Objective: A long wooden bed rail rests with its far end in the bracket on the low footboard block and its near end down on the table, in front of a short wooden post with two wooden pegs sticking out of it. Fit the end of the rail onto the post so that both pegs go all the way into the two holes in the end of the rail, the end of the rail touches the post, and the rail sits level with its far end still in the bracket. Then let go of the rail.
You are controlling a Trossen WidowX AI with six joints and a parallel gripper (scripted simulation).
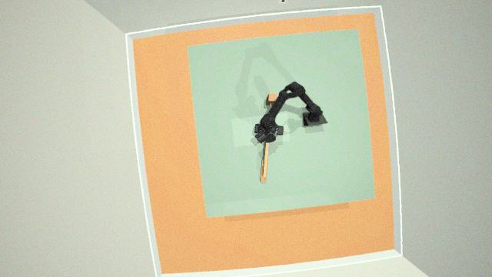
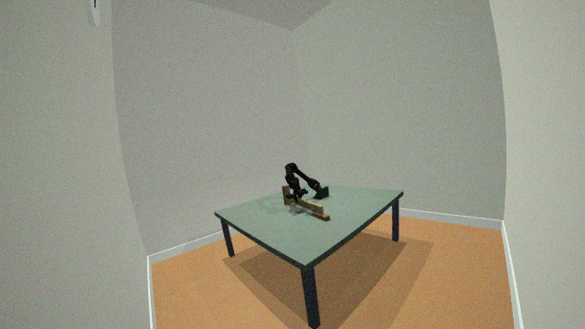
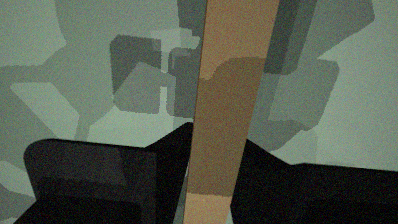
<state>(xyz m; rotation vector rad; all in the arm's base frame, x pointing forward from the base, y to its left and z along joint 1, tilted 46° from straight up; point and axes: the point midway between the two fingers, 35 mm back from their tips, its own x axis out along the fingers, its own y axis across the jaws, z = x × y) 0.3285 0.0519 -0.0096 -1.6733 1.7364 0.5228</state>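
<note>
Centre frame, the black tool (image 1: pixel 266 139) grips the wooden rail (image 1: pixel 264 163), fingers clamped on its upper end; the rail runs down-frame across the green counter (image 1: pixel 327 165), below the post (image 1: pixel 271 98)

The long wooden bed rail (image 1: pixel 264 163) is held over the pale green table (image 1: pixel 327 161), clamped between the fingers of the black parallel-jaw gripper (image 3: pixel 216 165), above the table top in the wrist view. The short wooden post (image 1: pixel 271 98) stands beyond the gripper, beside the arm
</note>
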